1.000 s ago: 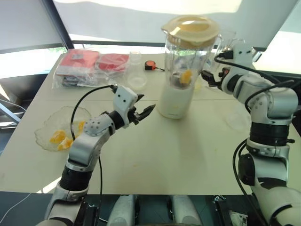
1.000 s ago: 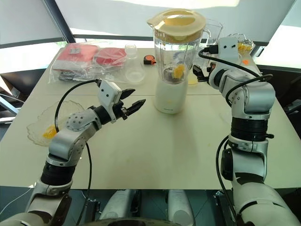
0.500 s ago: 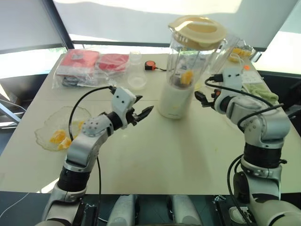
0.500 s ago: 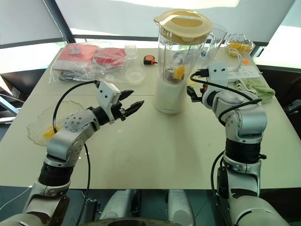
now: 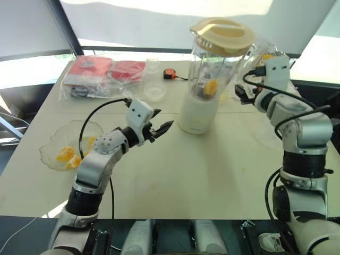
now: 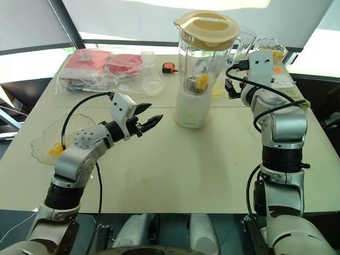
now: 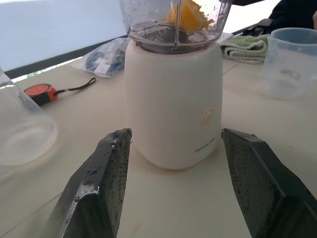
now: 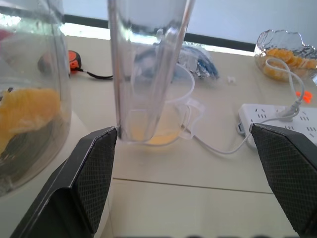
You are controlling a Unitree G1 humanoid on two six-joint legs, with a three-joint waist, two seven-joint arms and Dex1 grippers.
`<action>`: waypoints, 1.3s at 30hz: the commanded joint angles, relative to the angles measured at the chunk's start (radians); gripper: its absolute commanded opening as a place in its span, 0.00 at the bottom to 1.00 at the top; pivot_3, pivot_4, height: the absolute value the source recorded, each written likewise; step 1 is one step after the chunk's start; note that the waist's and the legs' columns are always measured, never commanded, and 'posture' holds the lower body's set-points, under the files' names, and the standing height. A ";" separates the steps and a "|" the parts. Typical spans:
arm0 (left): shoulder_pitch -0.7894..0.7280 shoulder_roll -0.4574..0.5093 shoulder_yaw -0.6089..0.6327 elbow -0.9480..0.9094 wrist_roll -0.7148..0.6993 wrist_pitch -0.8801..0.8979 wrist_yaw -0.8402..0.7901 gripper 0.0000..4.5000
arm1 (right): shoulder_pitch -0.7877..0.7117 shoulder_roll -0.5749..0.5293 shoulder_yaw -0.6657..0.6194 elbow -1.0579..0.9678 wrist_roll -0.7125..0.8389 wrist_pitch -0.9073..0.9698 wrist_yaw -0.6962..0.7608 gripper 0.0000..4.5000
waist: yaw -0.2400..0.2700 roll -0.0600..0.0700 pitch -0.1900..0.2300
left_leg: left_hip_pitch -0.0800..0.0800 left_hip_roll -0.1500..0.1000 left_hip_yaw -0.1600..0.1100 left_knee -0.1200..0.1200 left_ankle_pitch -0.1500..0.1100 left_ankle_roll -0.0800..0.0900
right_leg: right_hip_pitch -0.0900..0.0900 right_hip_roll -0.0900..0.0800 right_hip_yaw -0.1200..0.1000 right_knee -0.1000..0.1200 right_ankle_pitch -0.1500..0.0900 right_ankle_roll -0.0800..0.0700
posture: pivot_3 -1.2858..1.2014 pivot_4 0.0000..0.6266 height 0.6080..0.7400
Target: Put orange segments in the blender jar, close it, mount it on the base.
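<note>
The blender jar (image 5: pixel 212 66) stands upright on the cream-white base (image 5: pixel 198 114) at the table's middle back, with a pale yellow lid (image 5: pixel 222 31) on top. Orange segments (image 5: pixel 211 86) lie at the jar's bottom, also seen in the left wrist view as orange segments (image 7: pixel 185 12) above the base (image 7: pixel 173 104). My left gripper (image 5: pixel 159 129) hovers open a short way left of the base, pointing at it. My right gripper (image 5: pixel 239 93) is open beside the jar's handle (image 8: pixel 148 64), apart from it, with nothing between its fingers (image 8: pixel 94 168).
A wavy clear bowl (image 5: pixel 53 143) with more segments sits at the left edge. Red packets in plastic (image 5: pixel 103 71), a clear cup (image 5: pixel 154 79) and a tape measure (image 5: pixel 170 74) lie behind. A small cup (image 8: pixel 168 114), power strip (image 8: pixel 277 119) and another bowl (image 8: pixel 285 49) are at the right.
My right gripper dropped low and away from the jar's handle, then rose back beside it. The jar's top shifted slightly right early on. The left arm stayed still.
</note>
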 commanded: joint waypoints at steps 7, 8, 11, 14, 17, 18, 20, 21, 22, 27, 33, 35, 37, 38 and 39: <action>0.011 0.094 0.096 -0.157 -0.106 0.038 -0.068 0.66 | -0.115 -0.008 0.002 0.092 -0.033 -0.154 0.021 0.61 | 0.001 0.000 0.000 | 0.000 0.000 0.000 0.000 0.000 0.000 | 0.000 0.000 0.000 -0.001 0.000 0.000 | 0.52 0.24 1.00; 0.015 0.109 0.107 -0.173 -0.121 0.046 -0.078 0.66 | -0.118 -0.008 0.003 0.094 -0.032 -0.157 0.022 0.50 | 0.004 0.000 0.000 | 0.000 0.000 0.000 0.000 0.000 0.000 | 0.000 0.000 0.000 -0.001 0.000 0.000 | 0.52 0.24 1.00; 0.023 0.146 0.119 -0.205 -0.147 0.069 -0.093 0.66 | -0.121 -0.007 0.004 0.095 -0.030 -0.161 0.024 0.19 | 0.007 0.000 0.000 | 0.000 0.000 0.000 0.000 0.000 0.000 | 0.000 -0.001 0.000 -0.001 0.000 0.000 | 0.52 0.24 1.00; 0.020 0.166 0.120 -0.213 -0.154 0.076 -0.091 0.66 | -0.120 -0.006 0.011 0.089 -0.029 -0.156 0.027 0.18 | 0.007 0.000 0.000 | 0.001 -0.001 -0.003 0.000 0.000 0.000 | 0.005 -0.001 -0.002 -0.004 0.000 0.000 | 0.52 0.24 1.00; 0.007 0.163 0.122 -0.202 -0.153 0.078 -0.072 0.66 | -0.117 -0.003 0.017 0.066 -0.030 -0.132 0.023 0.18 | 0.004 0.000 0.000 | 0.002 -0.001 -0.003 0.000 0.000 0.000 | 0.006 -0.001 -0.002 -0.004 0.000 0.000 | 0.52 0.24 1.00; 0.005 0.162 0.121 -0.200 -0.152 0.079 -0.065 0.66 | -0.115 -0.002 0.020 0.055 -0.033 -0.114 0.014 0.18 | 0.004 0.000 0.000 | 0.003 -0.001 -0.003 0.000 0.000 0.000 | 0.006 -0.001 -0.002 -0.003 0.000 0.000 | 0.52 0.24 1.00; 0.005 0.162 0.118 -0.199 -0.149 0.079 -0.055 0.66 | -0.109 0.005 0.018 0.031 -0.035 -0.075 -0.002 0.18 | 0.004 0.000 0.000 | 0.003 0.000 -0.004 -0.001 0.000 0.000 | 0.006 0.000 -0.002 -0.003 0.000 0.000 | 0.52 0.24 1.00; 0.006 0.162 0.117 -0.199 -0.148 0.078 -0.049 0.66 | -0.104 0.012 0.014 0.017 -0.034 -0.056 -0.012 0.18 | 0.004 0.000 0.000 | 0.003 0.000 -0.004 -0.001 0.000 0.000 | 0.006 0.000 -0.002 -0.003 0.000 0.000 | 0.52 0.24 1.00; 0.006 0.162 0.116 -0.199 -0.145 0.078 -0.042 0.66 | -0.098 0.020 0.008 0.000 -0.033 -0.032 -0.027 0.18 | 0.004 0.000 0.000 | 0.003 0.000 -0.004 -0.001 0.000 0.000 | 0.006 0.000 -0.002 -0.003 0.000 0.000 | 0.52 0.24 1.00; 0.005 0.160 0.125 -0.201 -0.144 0.082 -0.005 0.66 | -0.070 0.079 -0.028 -0.111 -0.028 0.094 -0.110 0.18 | 0.004 0.000 0.000 | 0.003 0.000 -0.004 -0.001 0.000 0.000 | 0.006 -0.001 -0.002 -0.003 0.000 0.000 | 0.52 0.24 1.00; -0.002 0.162 0.125 -0.195 -0.151 0.088 0.010 0.66 | -0.031 0.188 -0.102 -0.206 -0.022 0.200 -0.194 0.18 | 0.004 0.000 0.000 | 0.003 0.000 -0.004 -0.001 0.000 0.000 | 0.006 -0.001 -0.002 -0.003 0.000 0.000 | 0.52 0.24 1.00; -0.003 0.161 0.123 -0.194 -0.151 0.087 0.013 0.66 | -0.022 0.215 -0.121 -0.219 -0.024 0.216 -0.212 0.18 | 0.003 0.000 0.000 | 0.003 0.000 -0.004 -0.001 0.000 0.000 | 0.006 -0.001 -0.002 -0.003 0.000 0.000 | 0.52 0.24 1.00; -0.003 0.161 0.121 -0.193 -0.151 0.087 0.014 0.66 | -0.011 0.236 -0.127 -0.234 -0.028 0.228 -0.225 0.18 | 0.003 0.000 0.000 | 0.004 0.000 -0.004 -0.001 0.000 0.000 | 0.006 -0.001 -0.002 -0.003 0.000 0.000 | 0.52 0.24 1.00; -0.004 0.162 0.120 -0.193 -0.151 0.087 0.014 0.66 | -0.007 0.243 -0.128 -0.242 -0.029 0.233 -0.229 0.18 | 0.003 0.000 0.000 | 0.004 0.000 -0.004 -0.001 0.000 0.000 | 0.006 0.000 -0.003 -0.003 0.000 0.000 | 0.52 0.24 1.00; -0.003 0.162 0.119 -0.191 -0.150 0.087 0.015 0.66 | -0.001 0.248 -0.124 -0.248 -0.031 0.233 -0.229 0.18 | 0.002 0.000 0.000 | 0.004 0.000 -0.004 -0.001 0.000 0.000 | 0.006 0.000 -0.003 -0.003 0.000 0.000 | 0.52 0.24 1.00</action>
